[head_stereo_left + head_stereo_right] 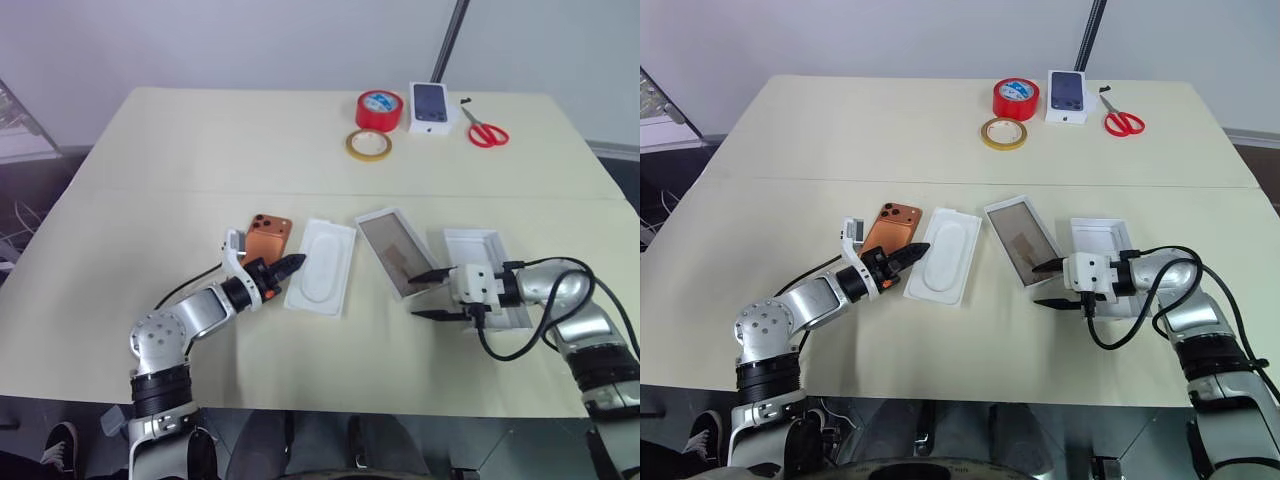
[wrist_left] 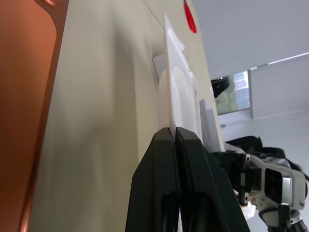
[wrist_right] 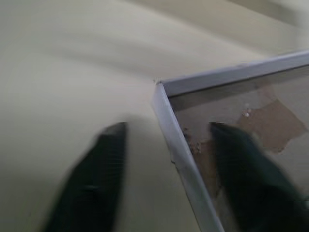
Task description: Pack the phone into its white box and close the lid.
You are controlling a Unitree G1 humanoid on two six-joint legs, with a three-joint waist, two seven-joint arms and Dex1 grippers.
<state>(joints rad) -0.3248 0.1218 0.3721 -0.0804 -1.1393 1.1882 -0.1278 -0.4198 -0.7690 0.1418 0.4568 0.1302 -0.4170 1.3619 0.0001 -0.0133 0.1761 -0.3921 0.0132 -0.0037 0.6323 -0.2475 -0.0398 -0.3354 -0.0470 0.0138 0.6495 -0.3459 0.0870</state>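
phone [image 1: 268, 240] lies flat, camera side up, on the table [image 1: 150, 170], just behind and beside the left gripper [image 1: 290, 266], not held and not boxed yet

left gripper's jaws are pressed together with no gap; in the left wrist view the near edge of the white insert [image 1: 322, 266] stands right at the fingertips [image 2: 175, 137], looks pinched between them but could be only touching, hard to tell at this angle. Likely there to shift or lift the insert out of the way

box [image 1: 400, 250] with the brown inside sits tilted between the insert and the right gripper [image 1: 430, 295]; its near wall runs between the right jaws, one finger [image 3: 241, 169] inside over the brown floor, the other outside over the table. Jaws are partly apart, straddling the wall, not visibly clamped on it, probably lining up to pinch the wall and move or steady the box

white tray [image 1: 480, 250] lies just behind the right gripper, partly hidden by the wrist. Which of the two is base and which is lid I can't say for sure

far from both jaws, at the table's back edge: red tape roll [image 1: 379, 109], yellow tape ring [image 1: 368, 145], boxed phone pack [image 1: 431, 108], scissors [image 1: 486, 130], none in play

phone is still to go in, lid to follow
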